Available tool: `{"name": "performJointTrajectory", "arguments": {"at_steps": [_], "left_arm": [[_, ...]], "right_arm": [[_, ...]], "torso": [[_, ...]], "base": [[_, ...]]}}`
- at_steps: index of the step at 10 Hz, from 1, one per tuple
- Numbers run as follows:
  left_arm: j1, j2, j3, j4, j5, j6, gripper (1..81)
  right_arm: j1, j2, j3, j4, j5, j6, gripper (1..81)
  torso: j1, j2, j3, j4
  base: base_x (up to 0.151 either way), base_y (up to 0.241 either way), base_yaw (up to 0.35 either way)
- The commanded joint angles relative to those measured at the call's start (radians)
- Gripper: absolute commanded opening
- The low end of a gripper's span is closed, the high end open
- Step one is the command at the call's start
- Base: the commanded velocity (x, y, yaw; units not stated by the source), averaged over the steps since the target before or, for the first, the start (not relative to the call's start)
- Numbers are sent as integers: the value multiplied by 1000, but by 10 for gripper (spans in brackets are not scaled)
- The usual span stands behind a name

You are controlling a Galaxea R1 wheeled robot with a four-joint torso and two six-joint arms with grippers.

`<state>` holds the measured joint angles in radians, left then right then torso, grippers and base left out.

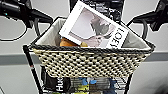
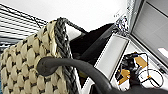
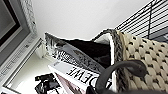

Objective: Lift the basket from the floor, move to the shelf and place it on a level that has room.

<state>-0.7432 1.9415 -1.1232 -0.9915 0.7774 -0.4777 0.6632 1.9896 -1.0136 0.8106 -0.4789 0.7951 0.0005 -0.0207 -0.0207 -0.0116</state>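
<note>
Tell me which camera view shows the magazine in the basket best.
The head view: the magazine leans tilted in the basket, its whole pale cover and part of its title visible. The right wrist view catches only a strip with the letters "EWE"; the left wrist view shows just its pale back edge.

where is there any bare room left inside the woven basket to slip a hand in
Inside the cream-and-dark checkered woven basket, pale lining shows bare at the left end and the right end. The middle is crowded: a large white magazine leans across it, with an orange object tucked under its lower corner.
</note>
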Motion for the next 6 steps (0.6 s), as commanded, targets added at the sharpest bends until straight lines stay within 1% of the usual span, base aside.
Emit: {"name": "performJointTrajectory", "arguments": {"at_steps": [1,3,6], "left_arm": [[-127,74,-119,-9,-20,4,10],[-127,110,-178,-6,-9,5,10],[-127,179,-271,14,2,5,10]], "right_arm": [[143,57,-138,-8,20,-13,10],[147,102,-195,-10,13,-14,10],[163,185,-297,-10,-24,-17,10]], "torso": [[0,0,0,0],[0,0,0,0],[0,0,0,0]], "base": [[0,0,0],[0,0,0],[0,0,0]]}}
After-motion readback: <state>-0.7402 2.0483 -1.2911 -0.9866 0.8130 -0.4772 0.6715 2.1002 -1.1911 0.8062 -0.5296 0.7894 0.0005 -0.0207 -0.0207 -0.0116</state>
